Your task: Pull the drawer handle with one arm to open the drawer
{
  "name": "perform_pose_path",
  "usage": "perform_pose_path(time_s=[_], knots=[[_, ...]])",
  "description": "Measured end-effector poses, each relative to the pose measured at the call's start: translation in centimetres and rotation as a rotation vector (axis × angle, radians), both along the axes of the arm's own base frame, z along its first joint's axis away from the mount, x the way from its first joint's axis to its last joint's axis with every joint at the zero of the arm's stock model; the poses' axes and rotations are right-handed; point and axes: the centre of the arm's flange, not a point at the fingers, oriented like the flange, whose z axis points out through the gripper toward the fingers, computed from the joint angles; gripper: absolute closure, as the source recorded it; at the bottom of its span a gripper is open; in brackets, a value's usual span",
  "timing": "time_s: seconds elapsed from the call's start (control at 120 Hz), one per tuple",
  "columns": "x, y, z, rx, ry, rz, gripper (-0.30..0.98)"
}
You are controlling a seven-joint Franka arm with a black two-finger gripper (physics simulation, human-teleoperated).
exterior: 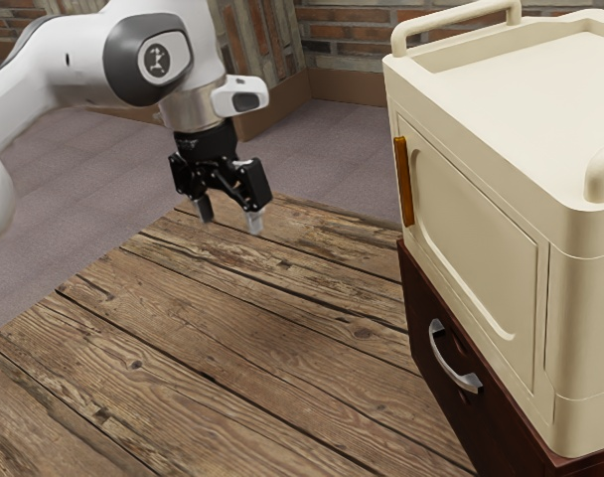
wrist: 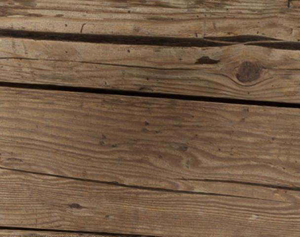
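My black gripper (exterior: 230,225) hangs over the wooden table in the exterior view, fingers pointing down and spread apart with nothing between them. Toward the exterior view's right stands a dark red-brown drawer unit (exterior: 428,323) beneath a cream cabinet. Its curved silver handle (exterior: 447,360) is fixed to the front face, and the drawer looks closed. A wide gap separates the gripper from the handle, which sits lower and farther to the exterior view's right.
The cream cabinet (exterior: 481,258) has rails on top and an orange-brown strip handle (exterior: 404,182) on its front. Planks of the wooden table (exterior: 232,338) stretch between arm and drawer unit; the wrist view looks onto wooden planks (wrist: 150,133). Brick walls stand behind.
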Motion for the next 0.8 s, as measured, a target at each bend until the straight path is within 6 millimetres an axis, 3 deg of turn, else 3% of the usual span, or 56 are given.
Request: perform_pose_path(time_s=[0.267, 0.4, 0.483, 0.592, 0.725, 0.8], knots=[[-0.3, 0.3, 0.3, -0.002, -0.001, 0.001, 0.0], [-4.5, -0.6, 7.9, -0.003, -0.128, -0.017, 0.0], [-7.2, -3.8, 11.6, -0.011, -0.179, -0.049, 0.0], [-8.9, -9.7, 12.9, -0.024, -0.174, -0.22, 0.0], [-7.5, -18.1, 10.6, -0.054, -0.169, -0.623, 0.0], [-7.5, -20.0, 9.9, -0.065, -0.16, -0.807, 0.0]])
